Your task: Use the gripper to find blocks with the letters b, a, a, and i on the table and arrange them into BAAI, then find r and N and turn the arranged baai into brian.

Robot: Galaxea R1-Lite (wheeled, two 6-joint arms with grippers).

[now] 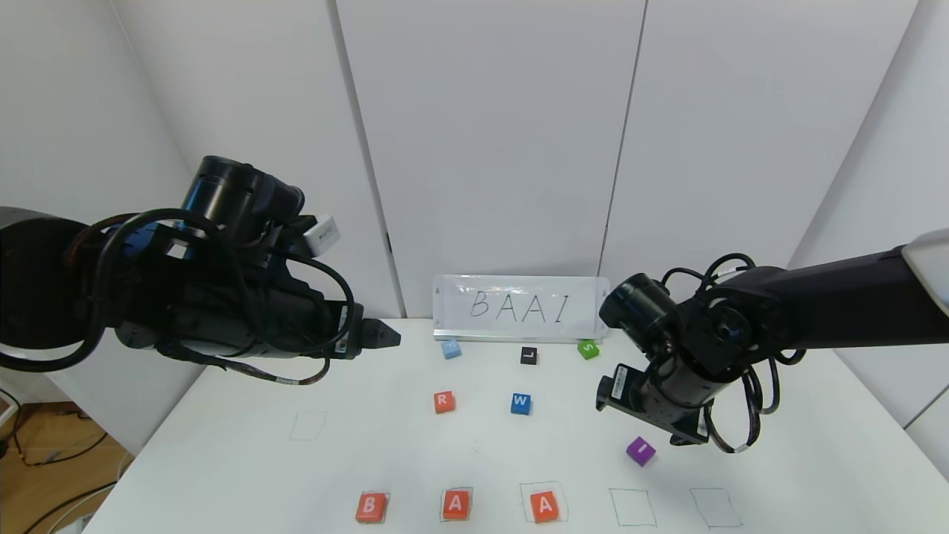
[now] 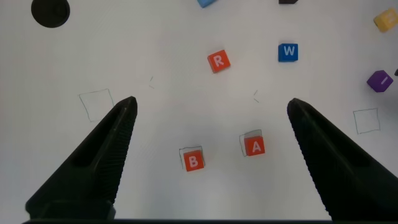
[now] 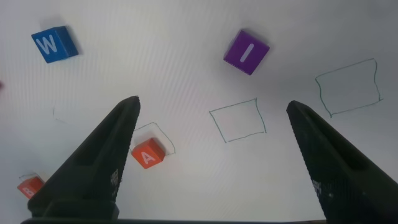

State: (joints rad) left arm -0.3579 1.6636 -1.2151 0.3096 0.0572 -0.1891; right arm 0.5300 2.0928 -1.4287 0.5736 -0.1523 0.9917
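3 placed; reaching for purple I block (image 1: 640, 450) with right gripper (image 3: 211, 155) wide open, empty. Next: descend, grasp.

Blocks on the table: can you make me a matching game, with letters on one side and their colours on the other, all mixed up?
Letters:
1. R block
2. W block
3. I block
4. L block

Colours:
a. purple
b. black
c. orange
d. blue

Pairs: 1-c, 2-d, 3-a, 4-b
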